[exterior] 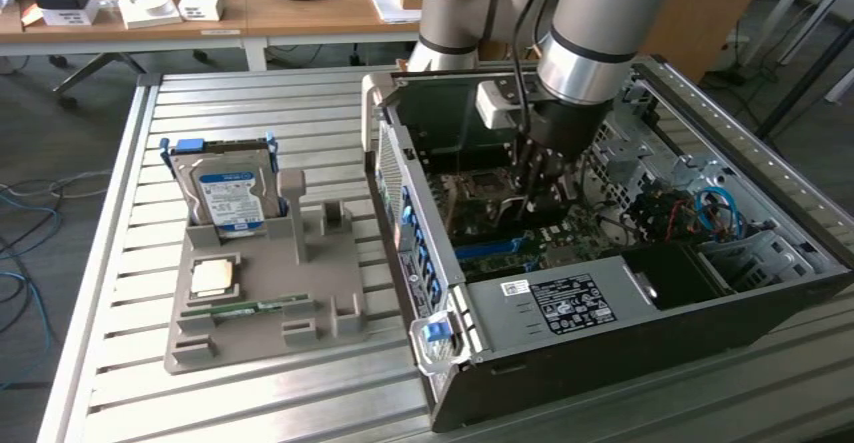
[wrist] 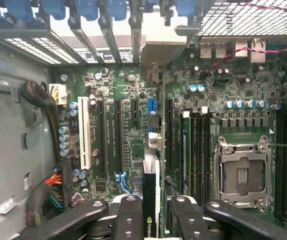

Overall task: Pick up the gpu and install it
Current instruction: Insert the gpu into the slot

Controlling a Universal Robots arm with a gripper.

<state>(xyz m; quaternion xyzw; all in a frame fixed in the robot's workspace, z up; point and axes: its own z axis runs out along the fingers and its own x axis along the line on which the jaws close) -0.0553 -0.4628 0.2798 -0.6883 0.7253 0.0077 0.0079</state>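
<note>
Gpu (wrist: 151,187), edge-on and partly hidden, is pinched by the gripper (wrist: 152,220); the arm (exterior: 587,53) points straight down into the computer case (exterior: 601,363), over the motherboard (wrist: 113,100)

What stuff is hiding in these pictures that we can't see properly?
- Thin black graphics card: wrist view, edge-on in the hand, broad face hidden; the picture's edge cuts it off.
- Green motherboard right beneath it: wrist view, covered by the card.
- Black-and-white label on the grey metal box: exterior view, print too small.
</note>
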